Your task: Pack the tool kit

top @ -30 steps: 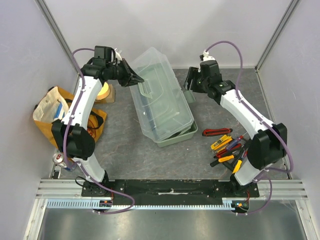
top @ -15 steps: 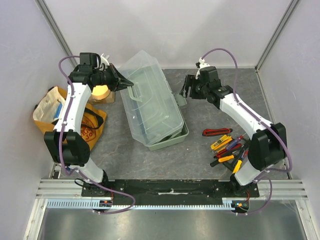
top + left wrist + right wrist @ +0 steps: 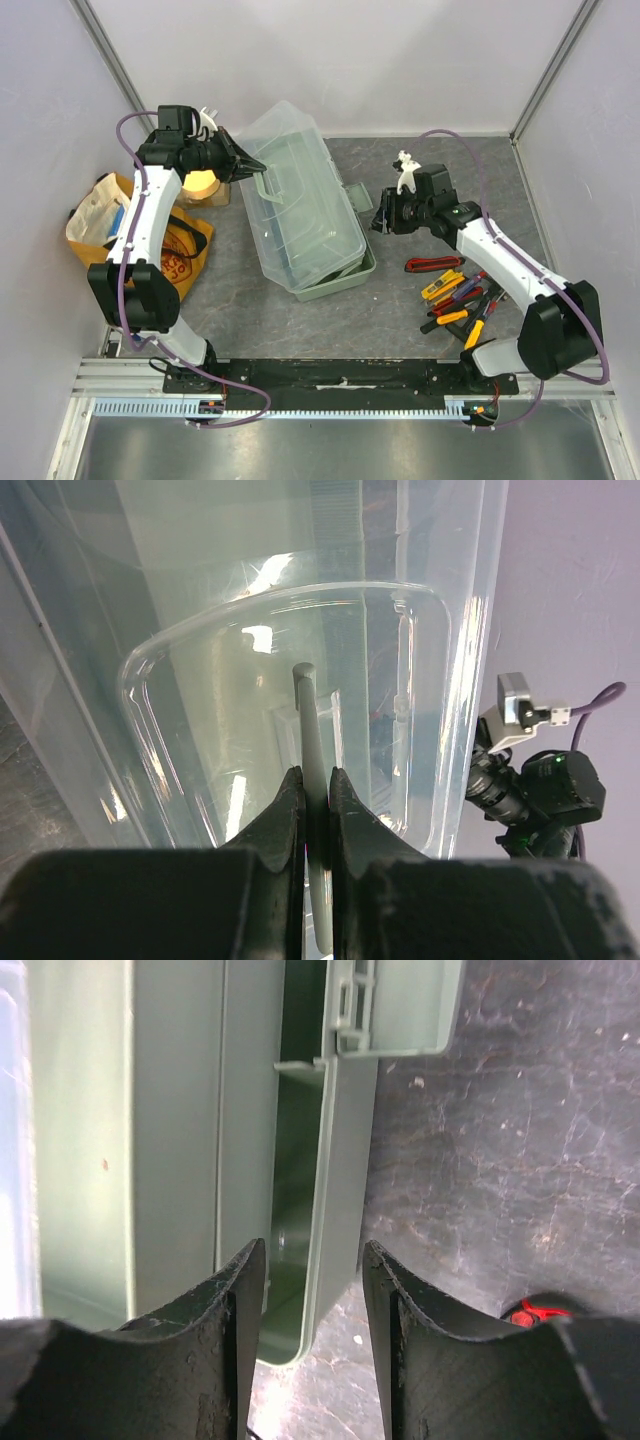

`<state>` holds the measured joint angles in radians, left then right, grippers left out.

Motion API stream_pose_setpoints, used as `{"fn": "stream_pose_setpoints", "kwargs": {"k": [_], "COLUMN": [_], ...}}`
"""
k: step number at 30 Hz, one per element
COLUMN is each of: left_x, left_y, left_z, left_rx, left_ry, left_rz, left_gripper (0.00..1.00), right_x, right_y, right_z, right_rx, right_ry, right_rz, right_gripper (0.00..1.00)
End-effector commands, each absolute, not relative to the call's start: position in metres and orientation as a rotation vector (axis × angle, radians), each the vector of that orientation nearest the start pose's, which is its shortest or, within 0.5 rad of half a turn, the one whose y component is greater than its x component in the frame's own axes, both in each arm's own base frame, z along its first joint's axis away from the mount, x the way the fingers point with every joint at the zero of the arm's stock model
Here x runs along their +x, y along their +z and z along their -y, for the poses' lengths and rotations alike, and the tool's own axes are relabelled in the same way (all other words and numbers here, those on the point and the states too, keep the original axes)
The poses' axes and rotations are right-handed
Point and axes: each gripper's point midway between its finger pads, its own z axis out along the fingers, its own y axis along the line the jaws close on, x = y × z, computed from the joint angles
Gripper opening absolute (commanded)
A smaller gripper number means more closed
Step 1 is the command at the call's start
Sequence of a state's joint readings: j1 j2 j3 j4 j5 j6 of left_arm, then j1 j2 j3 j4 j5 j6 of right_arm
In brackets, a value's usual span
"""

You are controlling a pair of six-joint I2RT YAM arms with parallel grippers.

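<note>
The tool kit's pale green toolbox (image 3: pixel 345 278) lies slanted in the middle of the table, its translucent lid (image 3: pixel 295 190) held raised over it. My left gripper (image 3: pixel 255 166) is at the lid's far left side, shut on the thin green handle (image 3: pixel 305 710) of the lid. At the box's right side my right gripper (image 3: pixel 380 215) stands open. Its fingers (image 3: pixel 250 1300) are still short of the box's side wall. Small hand tools (image 3: pixel 458 298) with red, yellow and blue handles lie in a heap on the right.
A yellow-orange cloth bag (image 3: pixel 105 225) sits at the left edge of the table. Behind it is a round yellow object (image 3: pixel 203 182). A red utility knife lies between the toolbox and the tool heap. Grey walls close in the table on three sides.
The left gripper has pulled the toolbox leftward. The right gripper has come nearer along the box's right side, and its jaws have narrowed.
</note>
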<state>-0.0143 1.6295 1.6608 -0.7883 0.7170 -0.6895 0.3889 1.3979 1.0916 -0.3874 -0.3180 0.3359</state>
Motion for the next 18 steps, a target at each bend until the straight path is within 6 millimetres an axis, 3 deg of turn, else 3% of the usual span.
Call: {"fn": "stream_pose_setpoints", "kwargs": {"k": [1,9,15,18], "left_x": [0.39,0.39,0.39,0.39], "left_y": [0.362,0.359,0.358,0.358], "left_z": [0.146,0.145,0.143,0.143], "left_rx": [-0.108,-0.119,-0.132,-0.133], "left_ry": [-1.216,-1.211,-1.192,-1.189], "left_rz": [-2.09,-2.095,-2.096,-2.094], "left_gripper": [0.02,0.02,0.02,0.02], "right_x": [0.312,0.305,0.315,0.317], "right_y": [0.167,0.133,0.115,0.11], "right_z": [-0.214,-0.233,-0.219,-0.218], "right_rx": [-0.362,-0.415,-0.308,-0.298], "right_ry": [0.738,0.602,0.435,0.416], "right_rz": [-2.337,-2.409,-2.443,-2.447], "right_gripper": [0.49,0.43,0.29,0.26]}}
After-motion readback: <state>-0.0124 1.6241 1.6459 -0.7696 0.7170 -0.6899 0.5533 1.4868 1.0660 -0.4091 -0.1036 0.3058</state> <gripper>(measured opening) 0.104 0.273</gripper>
